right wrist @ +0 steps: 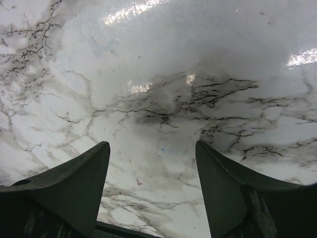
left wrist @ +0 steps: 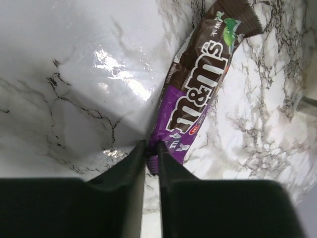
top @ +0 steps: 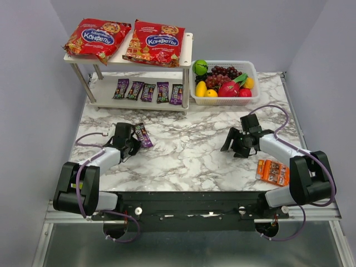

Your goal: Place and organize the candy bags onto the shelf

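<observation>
Two red candy bags (top: 97,36) (top: 156,41) lie on the top board of the white shelf (top: 187,49). Several small dark purple packets (top: 147,92) lie in a row on its lower board. One more purple-brown packet (top: 143,135) lies on the marble table in front of the shelf; it also shows in the left wrist view (left wrist: 198,94). My left gripper (top: 136,143) (left wrist: 152,151) is shut on the purple near end of this packet, low at the table. My right gripper (top: 232,146) (right wrist: 152,148) is open and empty above bare marble at the right.
A white plastic basket (top: 253,69) of fruit stands right of the shelf. An orange packet (top: 272,171) lies near the right arm's base. Grey walls close in the table on the left, back and right.
</observation>
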Controlling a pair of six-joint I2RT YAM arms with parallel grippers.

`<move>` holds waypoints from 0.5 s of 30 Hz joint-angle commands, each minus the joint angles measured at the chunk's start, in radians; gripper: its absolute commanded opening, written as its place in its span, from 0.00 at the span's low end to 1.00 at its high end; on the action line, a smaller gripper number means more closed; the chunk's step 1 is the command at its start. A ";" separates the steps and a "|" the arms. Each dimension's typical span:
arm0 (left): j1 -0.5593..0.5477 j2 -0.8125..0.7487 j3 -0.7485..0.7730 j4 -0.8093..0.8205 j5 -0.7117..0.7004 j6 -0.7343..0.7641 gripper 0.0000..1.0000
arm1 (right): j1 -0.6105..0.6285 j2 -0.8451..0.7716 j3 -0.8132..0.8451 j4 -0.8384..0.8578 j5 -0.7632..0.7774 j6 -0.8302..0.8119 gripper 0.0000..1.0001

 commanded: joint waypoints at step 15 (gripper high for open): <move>-0.079 0.197 0.192 0.027 0.673 0.706 0.00 | 0.012 0.026 0.009 0.029 -0.116 -0.030 0.78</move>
